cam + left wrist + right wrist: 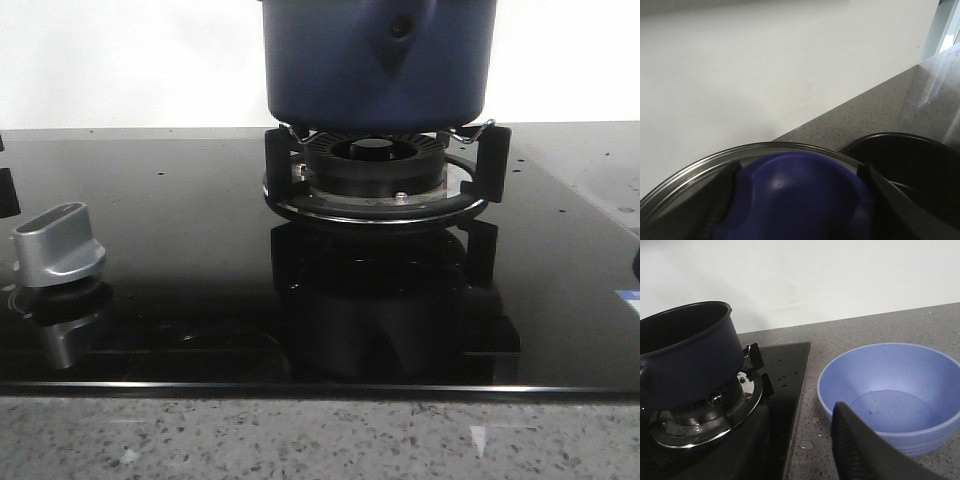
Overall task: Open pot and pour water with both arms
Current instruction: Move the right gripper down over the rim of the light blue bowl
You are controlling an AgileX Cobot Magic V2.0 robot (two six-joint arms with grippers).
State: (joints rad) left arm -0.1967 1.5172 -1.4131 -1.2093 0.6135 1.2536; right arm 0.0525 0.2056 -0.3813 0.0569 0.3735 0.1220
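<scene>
Though top cropped, pot sits lidless on burner.

1. Pot sits on burner, at the back right of the stove.
2. Knob on the stove, front left of burner.
3. Bowl on counter, just right of stove.

Right gripper: two matte black fingers, broad and gently curved, with fine ribbing along the inner edge. Left gripper: similar dark ribbed fingers, blurred close up.
</scene>
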